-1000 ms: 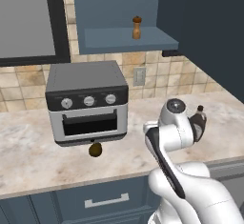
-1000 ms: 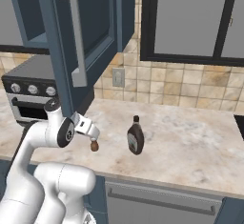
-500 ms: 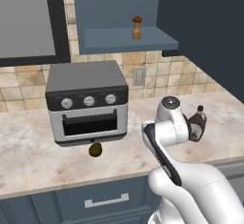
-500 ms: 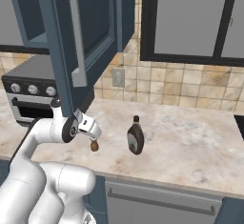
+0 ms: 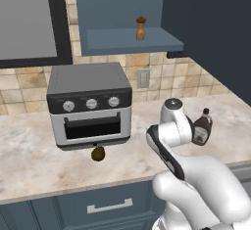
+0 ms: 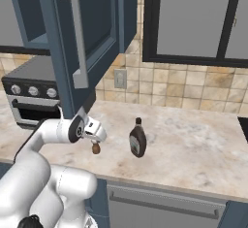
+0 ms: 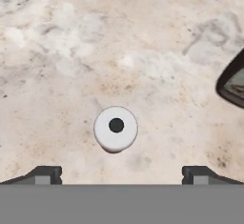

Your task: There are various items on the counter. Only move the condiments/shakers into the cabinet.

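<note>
White glossy arm (image 5: 196, 175), rounded bulbous link shells. Dark grey/black bands at joints; grey round cap with dark centre on the wrist joint (image 6: 76, 129). End effector (image 6: 95, 137) body white, compact. Fingertips (image 7: 45, 174) small, dark grey, blocky, with lighter square pads. No cables or screws visible.

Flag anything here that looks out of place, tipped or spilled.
Nothing stands out. The white-topped shaker and syrup bottle stand upright on the counter, the other shaker upright in the cabinet, and the fruit sits before the toaster oven.
</note>
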